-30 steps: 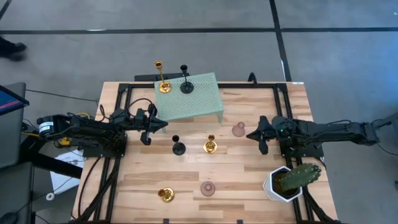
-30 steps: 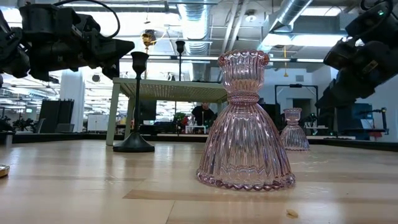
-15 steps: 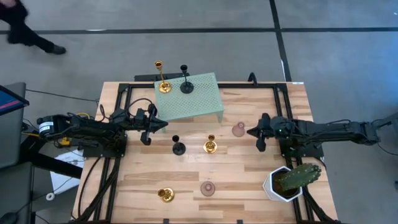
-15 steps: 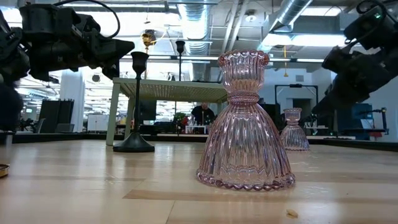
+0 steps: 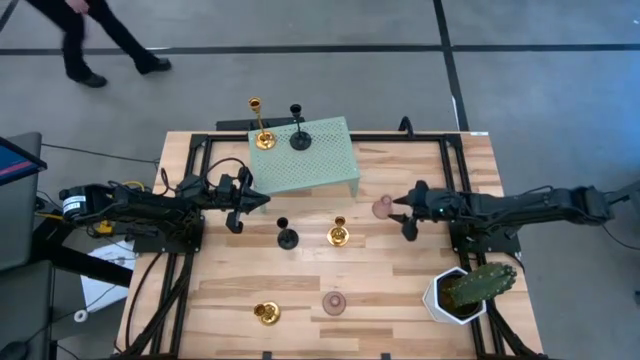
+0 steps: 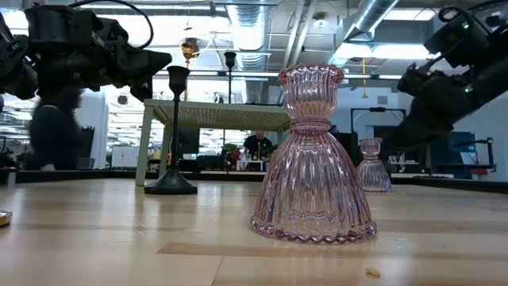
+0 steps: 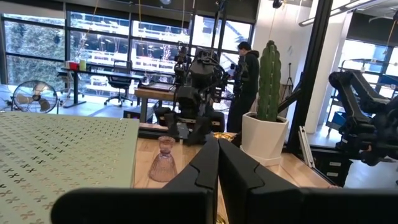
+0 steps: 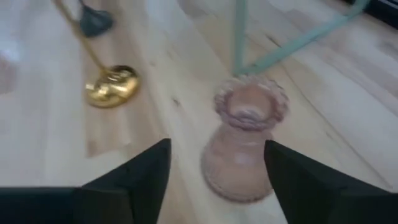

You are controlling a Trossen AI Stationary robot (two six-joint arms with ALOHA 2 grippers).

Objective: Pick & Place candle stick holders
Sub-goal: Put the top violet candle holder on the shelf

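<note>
The right gripper [image 5: 400,212], fingers spread wide, is lining up on a pink glass holder [image 5: 383,208] standing just beside it at nine o'clock, near the green stand's [image 5: 325,160] right leg. The reach looks to be in hand, the grasp not yet made; the next move calls for easing forward until the fingers [image 8: 130,180] straddle the holder's bell [image 8: 242,140], then closing. The left gripper [image 5: 262,199], fingers pressed together, is waiting beside the stand, at nine o'clock from the table's middle.

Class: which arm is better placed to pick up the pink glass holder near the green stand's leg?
The right. Its open right gripper sits just beside that pink glass holder, facing it; the left gripper, shut, waits across the table.
</note>
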